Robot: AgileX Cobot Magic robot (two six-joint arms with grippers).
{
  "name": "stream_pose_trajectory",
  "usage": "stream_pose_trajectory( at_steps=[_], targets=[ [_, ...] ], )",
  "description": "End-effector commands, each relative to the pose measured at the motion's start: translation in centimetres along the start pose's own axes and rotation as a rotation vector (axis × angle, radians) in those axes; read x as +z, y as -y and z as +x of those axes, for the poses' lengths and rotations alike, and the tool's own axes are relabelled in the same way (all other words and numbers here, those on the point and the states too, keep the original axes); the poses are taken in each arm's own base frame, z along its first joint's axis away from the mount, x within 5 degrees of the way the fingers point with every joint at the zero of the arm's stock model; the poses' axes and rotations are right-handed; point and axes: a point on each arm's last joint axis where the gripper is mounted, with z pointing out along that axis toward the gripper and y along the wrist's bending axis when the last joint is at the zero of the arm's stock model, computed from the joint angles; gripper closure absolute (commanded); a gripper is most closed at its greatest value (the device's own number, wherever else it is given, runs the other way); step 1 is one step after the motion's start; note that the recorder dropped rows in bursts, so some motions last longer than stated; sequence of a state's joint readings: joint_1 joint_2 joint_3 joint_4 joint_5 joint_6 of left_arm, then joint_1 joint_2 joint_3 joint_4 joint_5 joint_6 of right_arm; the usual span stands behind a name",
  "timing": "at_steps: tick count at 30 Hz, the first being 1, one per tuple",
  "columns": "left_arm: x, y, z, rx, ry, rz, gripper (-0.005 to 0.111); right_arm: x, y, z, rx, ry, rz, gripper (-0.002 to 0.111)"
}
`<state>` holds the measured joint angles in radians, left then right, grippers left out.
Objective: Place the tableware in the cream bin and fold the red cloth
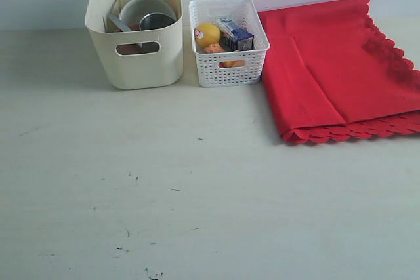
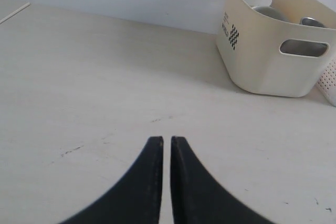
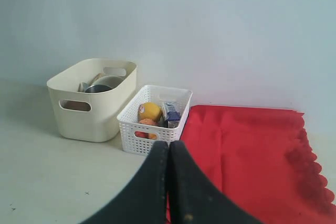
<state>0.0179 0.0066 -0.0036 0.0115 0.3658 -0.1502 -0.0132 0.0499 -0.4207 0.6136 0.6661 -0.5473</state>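
Note:
The cream bin [image 1: 147, 70] stands at the back left with tableware inside it: a pale bowl [image 1: 141, 8], a small steel cup [image 1: 157, 20] and a utensil handle leaning at its left. The red cloth [image 1: 341, 70] lies folded flat at the back right, with its scalloped edge towards the front. Neither arm shows in the exterior view. My left gripper [image 2: 166, 140] hangs over bare table, shut with only a thin slit and nothing in it; the cream bin [image 2: 262, 66] is well beyond it. My right gripper [image 3: 168, 144] is shut and empty, short of the red cloth [image 3: 252, 150].
A white lattice basket [image 1: 228, 63] sits between bin and cloth, holding a lemon [image 1: 207, 33], a milk carton [image 1: 235, 34] and other food. A pale wall runs close behind everything. The table [image 1: 197, 195] is pale wood with small dark scuffs.

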Motion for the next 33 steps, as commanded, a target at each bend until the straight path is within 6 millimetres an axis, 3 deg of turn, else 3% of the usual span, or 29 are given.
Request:
stream_pose_trajectory(
  at_steps=[1, 19, 21, 25, 33],
  targets=[
    [0.0, 0.0, 0.0, 0.005, 0.008, -0.001, 0.099, 0.0, 0.0, 0.1, 0.006, 0.005, -0.001, 0.108],
    [0.0, 0.0, 0.0, 0.005, 0.008, -0.001, 0.099, 0.4, 0.9, -0.1, 0.0, 0.096, 0.085, 0.108],
    [0.0, 0.0, 0.0, 0.005, 0.008, -0.001, 0.099, 1.0, 1.4, 0.7, 0.016, 0.096, 0.111, 0.108],
    [0.0, 0.0, 0.0, 0.005, 0.008, -0.001, 0.099, 2.1, 2.6, 4.3, 0.009, 0.049, 0.207, 0.108],
    [0.0, 0.0, 0.0, 0.005, 0.008, -0.001, 0.099, 2.8, 4.3, 8.0, 0.072, 0.034, 0.378, 0.108]
  ],
)
